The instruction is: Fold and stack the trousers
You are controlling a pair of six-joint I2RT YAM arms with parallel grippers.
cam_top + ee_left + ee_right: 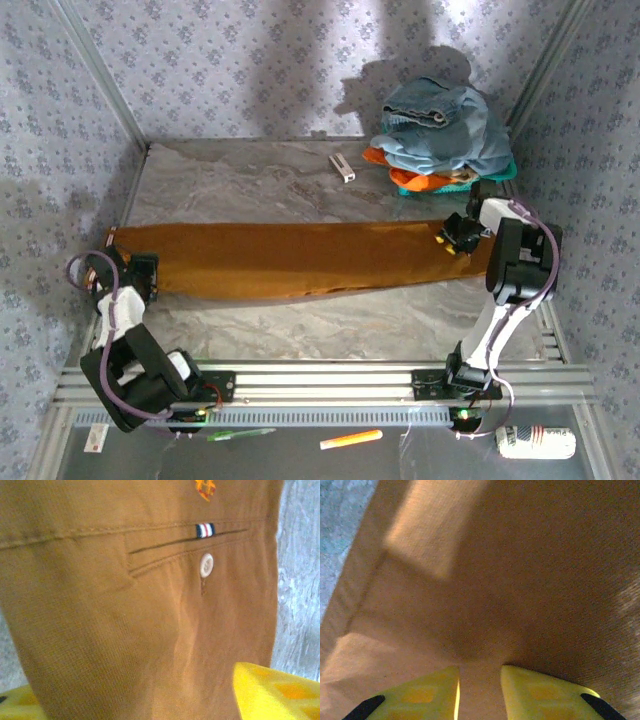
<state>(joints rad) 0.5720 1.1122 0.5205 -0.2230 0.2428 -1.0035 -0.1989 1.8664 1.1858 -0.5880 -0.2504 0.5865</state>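
Right wrist: trousers (520, 580) under open right gripper (479, 675)

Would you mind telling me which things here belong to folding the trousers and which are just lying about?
Belongs to the job: trousers, stretched lengthwise across the table; left gripper at one end; right gripper open just over the trousers near the other end.
Lying about: blue denim garment, orange cloth under it, small white object, orange marker at the near edge.
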